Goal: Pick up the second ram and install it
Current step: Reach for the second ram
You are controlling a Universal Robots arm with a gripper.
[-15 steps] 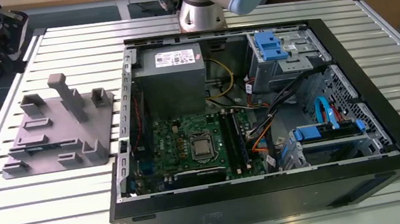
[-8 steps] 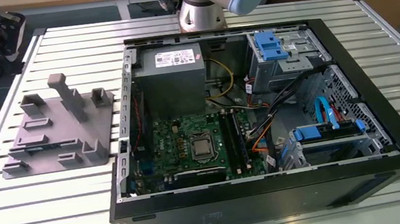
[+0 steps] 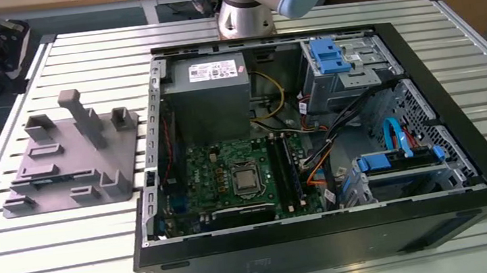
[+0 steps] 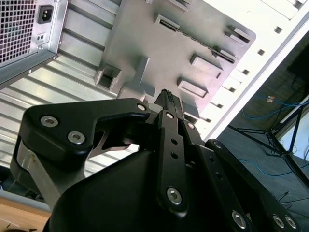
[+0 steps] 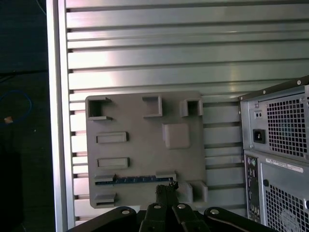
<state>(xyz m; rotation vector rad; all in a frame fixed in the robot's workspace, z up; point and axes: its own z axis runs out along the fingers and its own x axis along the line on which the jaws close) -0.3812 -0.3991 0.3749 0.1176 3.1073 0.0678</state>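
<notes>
Claw (image 5: pixel 166 186) pinched together and empty above fixture (image 5: pixel 140 121). First wrist view shows ram (image 5: pixel 133 180) slotted there. Exterior view shows case (image 3: pixel 327 240) on desk (image 3: pixel 57 254).

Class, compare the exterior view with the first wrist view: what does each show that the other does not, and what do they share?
Exterior view: the computer case's open inside, with motherboard, power supply and blue drive caddies, plus the arm's base beyond the case. First wrist view: the case's rear panel with its power socket, the gripper over the grey fixture, and the second ram standing on edge in a fixture slot by the gripper's tips. Shared: the grey fixture and the slatted table beneath it.
</notes>
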